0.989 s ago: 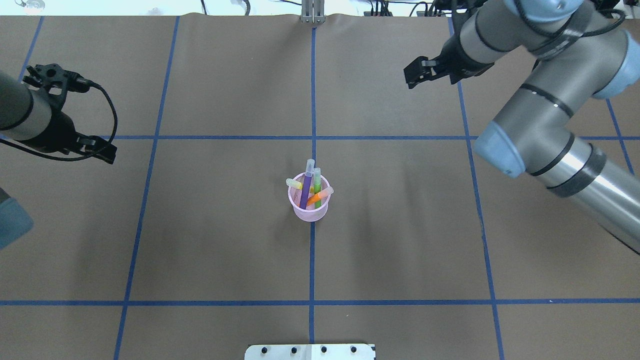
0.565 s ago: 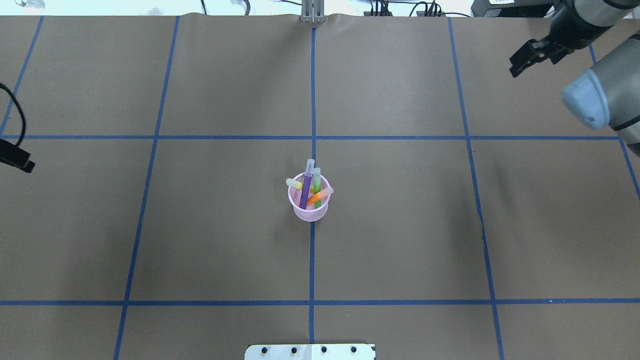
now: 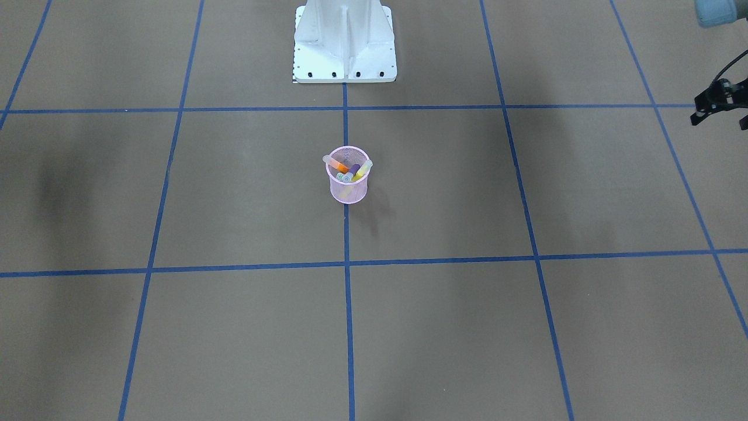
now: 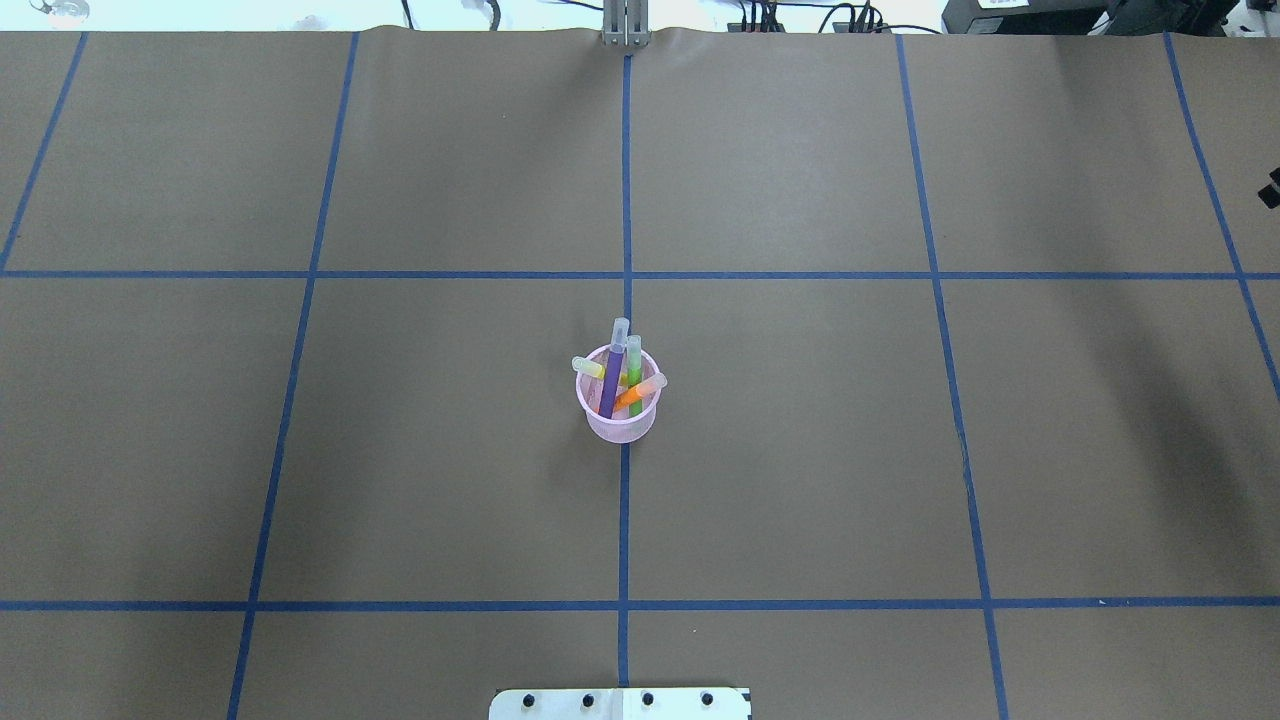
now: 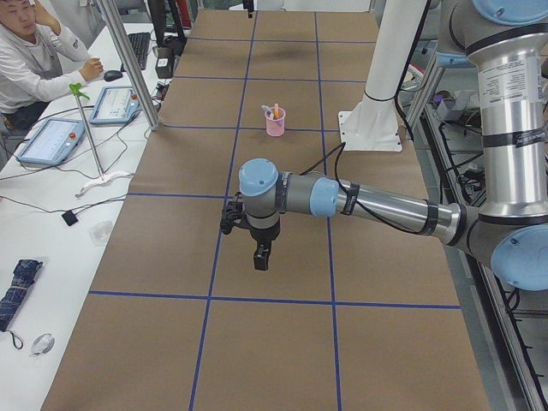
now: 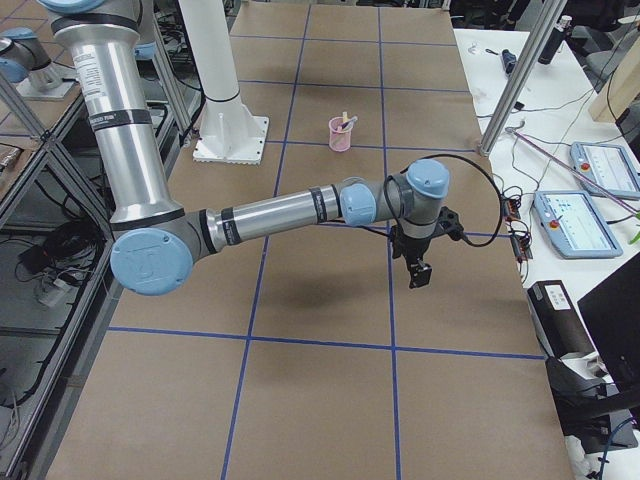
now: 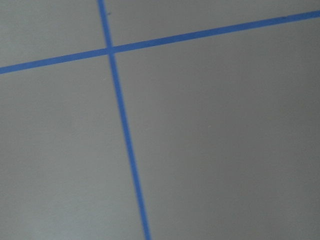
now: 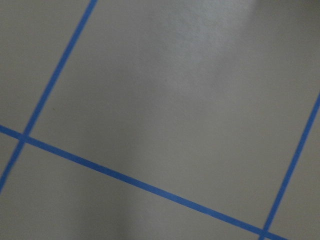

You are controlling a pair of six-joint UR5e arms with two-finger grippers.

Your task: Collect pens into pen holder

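Observation:
The pink mesh pen holder (image 4: 620,410) stands upright at the table's centre, on a blue tape line. Inside it lean the purple pen (image 4: 611,385), green pen (image 4: 635,378), orange pen (image 4: 637,393) and yellow pen (image 4: 589,368), caps sticking above the rim. The holder also shows in the front view (image 3: 347,182). My left gripper (image 5: 260,264) hangs over the table far to the holder's left. My right gripper (image 6: 418,279) hangs far to its right. Both point down with nothing visibly in them, and both are open. The wrist views show only table.
Brown table covering with a blue tape grid (image 4: 625,605). The robot's white base plate (image 3: 345,41) stands on the near side of the holder. A person (image 5: 30,60) sits at a side bench with tablets and cables beyond the table's far edge.
Both arms have swung outward, away from the centre. The left arm has left the overhead view and only a black tip of the right remains at its right edge. Holder and pens have not moved.

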